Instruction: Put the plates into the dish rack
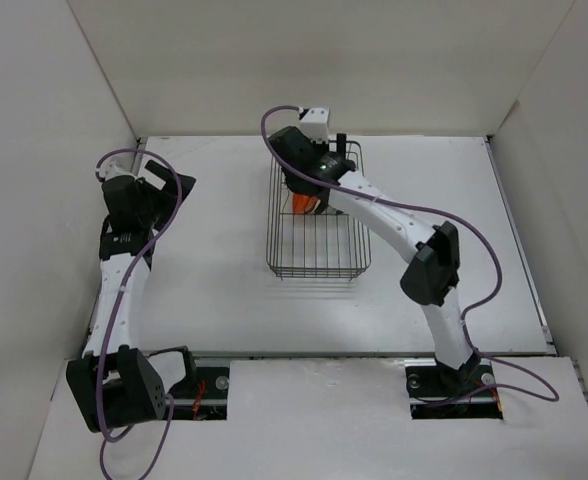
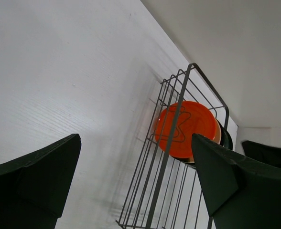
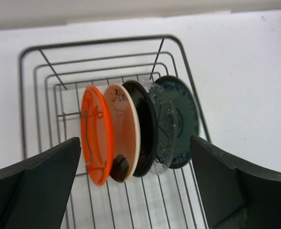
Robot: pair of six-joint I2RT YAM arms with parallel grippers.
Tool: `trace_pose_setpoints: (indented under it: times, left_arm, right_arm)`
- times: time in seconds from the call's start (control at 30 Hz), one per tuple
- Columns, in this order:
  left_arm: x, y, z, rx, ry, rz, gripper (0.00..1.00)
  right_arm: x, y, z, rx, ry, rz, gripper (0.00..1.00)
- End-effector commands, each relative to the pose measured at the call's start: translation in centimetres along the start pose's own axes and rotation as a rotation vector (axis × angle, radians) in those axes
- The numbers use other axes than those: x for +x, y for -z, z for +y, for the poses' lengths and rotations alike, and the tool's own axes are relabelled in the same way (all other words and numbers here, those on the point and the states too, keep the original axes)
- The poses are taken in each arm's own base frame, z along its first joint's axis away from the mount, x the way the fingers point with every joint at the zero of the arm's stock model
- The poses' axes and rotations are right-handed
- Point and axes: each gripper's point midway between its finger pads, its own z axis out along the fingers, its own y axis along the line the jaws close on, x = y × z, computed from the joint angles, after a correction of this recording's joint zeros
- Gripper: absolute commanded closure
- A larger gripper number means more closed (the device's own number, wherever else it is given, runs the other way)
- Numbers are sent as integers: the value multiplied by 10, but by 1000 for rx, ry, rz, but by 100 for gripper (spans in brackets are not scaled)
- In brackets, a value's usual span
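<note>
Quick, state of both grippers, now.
Left gripper: open, holding nothing.
Right gripper: open, empty, above the plates in the dish rack.

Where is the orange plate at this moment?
In the right wrist view the orange plate stands on edge in the dish rack, leftmost in the row, beside the cream plate.

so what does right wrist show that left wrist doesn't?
Only right wrist: the full row standing on edge in the dish rack. Behind the orange plate come a cream plate, a black plate, a clear-looking plate and a blue-green plate.
Only left wrist: the orange plate's flat face, seen from outside through the rack's end wires, and the bare table beside the rack.
Both: the rack and the orange plate.
</note>
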Motion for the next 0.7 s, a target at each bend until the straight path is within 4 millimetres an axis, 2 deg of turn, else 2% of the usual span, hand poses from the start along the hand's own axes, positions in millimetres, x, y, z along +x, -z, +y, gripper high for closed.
trace_pose_setpoints:
  times: [0.0, 0.07, 0.1, 0.13, 0.17, 0.2, 0.23, 0.3, 0.33, 0.37, 0.43, 0.47, 0.53, 0.57, 0.67]
  left_arm:
    - [-33, 8, -20, 16, -38, -96, 0]
    - [-42, 13, -25, 5, -64, -117, 0]
    - [-45, 14, -25, -6, -64, -126, 0]
    - [-48, 13, -22, -29, -71, -134, 0]
    - [-56, 17, -29, -25, -83, -154, 0]
    - [-59, 17, -29, -33, -83, -158, 0]
    - [-67, 21, -36, -31, -100, -178, 0]
    - [-74, 23, -42, -26, -129, -185, 0]
    - [-75, 25, -44, -27, -140, -185, 0]
    - [-77, 28, -47, -24, -141, -188, 0]
    - [-88, 39, -55, -28, -178, -216, 0]
    - [-92, 45, -59, -49, -195, -246, 0]
    - [-95, 63, -79, -35, -231, -276, 0]
    - [-99, 70, -81, -38, -239, -295, 0]
    - [-102, 88, -83, -44, -248, -324, 0]
  right_arm:
    - [-92, 68, -38, -101, -140, -145, 0]
    - [-104, 83, -46, -170, -136, -160, 0]
    - [-113, 98, -62, -203, -129, -185, 0]
    - [-116, 107, -67, -248, -116, -195, 0]
    - [-117, 110, -69, -332, -105, -190, 0]
    - [-105, 109, -73, -369, -74, -170, 0]
    - [-121, 128, -95, -465, -92, -204, 0]
    - [-121, 141, -119, -506, -104, -221, 0]
    - [-122, 158, -146, -521, -103, -262, 0]
    - [-121, 165, -159, -525, -107, -278, 0]
    - [-116, 174, -192, -503, -122, -287, 0]
    - [-122, 191, -218, -497, -153, -321, 0]
    - [-112, 198, -247, -434, -149, -305, 0]
    - [-114, 209, -271, -397, -190, -327, 0]
    - [-101, 215, -312, -268, -203, -313, 0]
